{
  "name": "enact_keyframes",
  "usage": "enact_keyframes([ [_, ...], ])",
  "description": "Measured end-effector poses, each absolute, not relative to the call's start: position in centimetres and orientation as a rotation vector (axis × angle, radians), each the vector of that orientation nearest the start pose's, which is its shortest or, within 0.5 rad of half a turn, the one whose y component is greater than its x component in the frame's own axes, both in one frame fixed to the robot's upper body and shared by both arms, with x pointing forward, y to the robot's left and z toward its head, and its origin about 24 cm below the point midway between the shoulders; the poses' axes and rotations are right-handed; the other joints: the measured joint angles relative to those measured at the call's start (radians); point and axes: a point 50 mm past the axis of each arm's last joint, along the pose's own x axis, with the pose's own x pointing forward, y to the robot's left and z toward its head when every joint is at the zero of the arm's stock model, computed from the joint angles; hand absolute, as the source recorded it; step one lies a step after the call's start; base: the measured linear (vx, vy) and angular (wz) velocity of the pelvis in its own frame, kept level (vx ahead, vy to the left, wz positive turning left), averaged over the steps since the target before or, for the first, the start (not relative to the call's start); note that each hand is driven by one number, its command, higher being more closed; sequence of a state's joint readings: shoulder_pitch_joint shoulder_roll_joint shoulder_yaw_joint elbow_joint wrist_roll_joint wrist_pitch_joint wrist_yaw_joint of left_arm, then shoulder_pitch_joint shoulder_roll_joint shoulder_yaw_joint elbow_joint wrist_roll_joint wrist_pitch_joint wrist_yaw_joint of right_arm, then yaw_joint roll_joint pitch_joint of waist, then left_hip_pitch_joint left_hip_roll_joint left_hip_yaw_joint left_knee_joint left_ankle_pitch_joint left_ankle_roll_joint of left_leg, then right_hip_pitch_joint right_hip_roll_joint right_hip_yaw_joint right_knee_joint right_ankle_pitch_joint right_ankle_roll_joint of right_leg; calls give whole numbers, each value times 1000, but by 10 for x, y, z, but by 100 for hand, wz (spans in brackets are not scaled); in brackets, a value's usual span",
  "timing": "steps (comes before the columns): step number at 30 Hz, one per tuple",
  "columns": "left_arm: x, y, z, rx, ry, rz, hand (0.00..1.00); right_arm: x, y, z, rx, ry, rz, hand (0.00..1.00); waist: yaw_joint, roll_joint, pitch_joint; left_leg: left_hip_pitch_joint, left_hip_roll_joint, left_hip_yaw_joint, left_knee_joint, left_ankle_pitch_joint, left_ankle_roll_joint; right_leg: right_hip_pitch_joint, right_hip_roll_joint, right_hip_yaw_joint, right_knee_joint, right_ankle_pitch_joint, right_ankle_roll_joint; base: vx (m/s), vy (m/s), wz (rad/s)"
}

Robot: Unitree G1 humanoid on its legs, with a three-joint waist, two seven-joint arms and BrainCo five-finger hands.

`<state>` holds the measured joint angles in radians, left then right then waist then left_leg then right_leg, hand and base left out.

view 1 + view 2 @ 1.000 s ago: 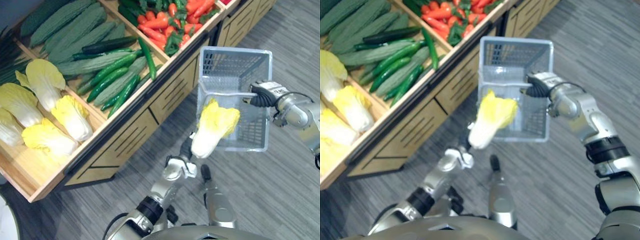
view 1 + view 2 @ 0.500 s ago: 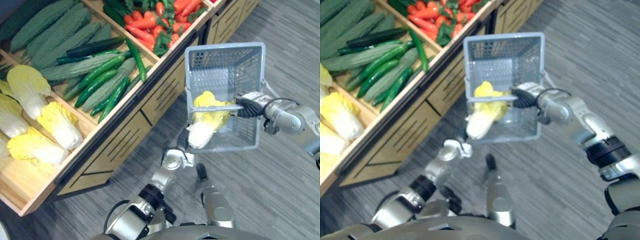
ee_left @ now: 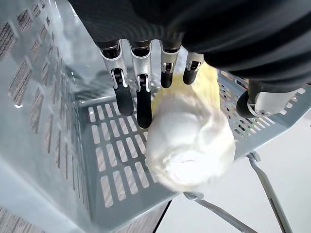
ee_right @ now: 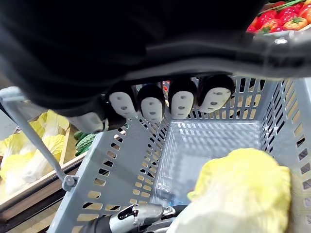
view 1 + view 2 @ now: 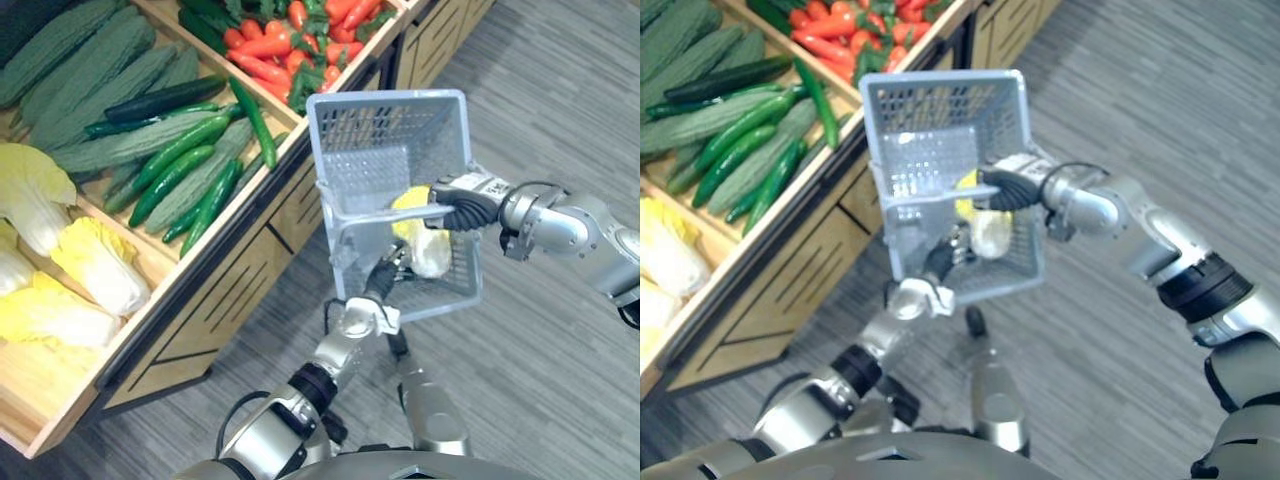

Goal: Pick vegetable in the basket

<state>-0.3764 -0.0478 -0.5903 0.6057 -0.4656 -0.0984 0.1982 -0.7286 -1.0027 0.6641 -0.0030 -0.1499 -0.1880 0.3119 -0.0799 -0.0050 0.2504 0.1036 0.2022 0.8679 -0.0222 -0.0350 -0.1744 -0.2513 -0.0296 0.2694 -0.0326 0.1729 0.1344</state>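
Observation:
A grey plastic basket (image 5: 368,160) hangs tipped in front of me, its wire handle (image 5: 385,213) gripped by my right hand (image 5: 463,204) with curled fingers (image 4: 151,108). A pale yellow napa cabbage (image 5: 428,245) lies inside it against the lower wall, also seen as cabbage (image 3: 190,141) and cabbage (image 4: 243,194). My left hand (image 5: 383,283) reaches over the near rim into the basket. Its fingers (image 3: 142,104) are straight and spread beside the cabbage's white stem end, with the thumb (image 3: 257,102) held apart, gripping nothing.
A wooden produce stand (image 5: 250,270) runs along the left, holding napa cabbages (image 5: 90,275), cucumbers (image 5: 185,165), bitter gourds (image 5: 70,60) and red peppers (image 5: 265,45). Grey plank floor (image 5: 560,380) lies to the right and below the basket.
The left hand carried the cabbage into the basket and let go, its fingers now straight. The right hand swung the basket left and closer. The whole view has shifted too.

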Motion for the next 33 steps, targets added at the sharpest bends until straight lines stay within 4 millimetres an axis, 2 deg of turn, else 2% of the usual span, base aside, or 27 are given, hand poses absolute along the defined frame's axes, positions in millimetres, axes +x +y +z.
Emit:
enact_keyframes([
  [9, 272, -2, 5, -199, 273, -419, 0, 312, -160, 182, -1366, -359, 759, 100, 0, 1, 1, -24, 12, -30, 31, -13, 3, 3, -11, -17, 3, 0, 0, -72, -37, 8],
  [15, 265, -18, 23, -223, 208, -517, 0, 319, -169, 172, -1328, -301, 717, 100, 2, 4, 0, -32, 21, -51, 33, -11, 5, 9, -11, -38, 4, 0, 0, -60, -47, 10],
  [16, 256, -27, 29, -243, 189, -594, 0, 320, -175, 168, -1321, -270, 704, 100, 3, 5, -1, -32, 25, -58, 34, -11, 5, 13, -11, -47, 7, 0, 0, -42, -29, 15],
  [17, 253, -29, 30, -249, 183, -611, 0, 320, -176, 167, -1320, -265, 701, 100, 4, 5, -1, -32, 26, -58, 34, -11, 5, 13, -11, -48, 9, 0, 0, -40, -26, 15],
  [22, 214, -50, 46, -259, 139, -938, 0, 327, -199, 163, -1297, -189, 614, 100, 7, 13, -5, -53, 35, -88, 45, -10, 7, 13, -19, -91, 20, 0, 0, -45, -23, 22],
  [26, 191, -47, 47, -287, 161, -1074, 0, 334, -213, 150, -1253, -118, 536, 100, 24, 23, -11, -67, 36, -111, 49, -12, 5, 15, -28, -118, 21, 0, 0, -43, -18, 18],
  [30, 161, -41, 54, -360, 190, -1223, 0, 336, -231, 116, -1233, 35, 479, 100, 32, 51, -28, -85, 49, -114, 63, -13, 13, 30, -50, -181, 21, -6, -8, -34, -9, 37],
  [33, 147, -39, 60, -397, 205, -1304, 0, 336, -243, 102, -1198, 100, 421, 100, 37, 55, -30, -101, 52, -120, 63, 10, 12, 30, -62, -217, 21, -8, -7, -16, -12, 43],
])
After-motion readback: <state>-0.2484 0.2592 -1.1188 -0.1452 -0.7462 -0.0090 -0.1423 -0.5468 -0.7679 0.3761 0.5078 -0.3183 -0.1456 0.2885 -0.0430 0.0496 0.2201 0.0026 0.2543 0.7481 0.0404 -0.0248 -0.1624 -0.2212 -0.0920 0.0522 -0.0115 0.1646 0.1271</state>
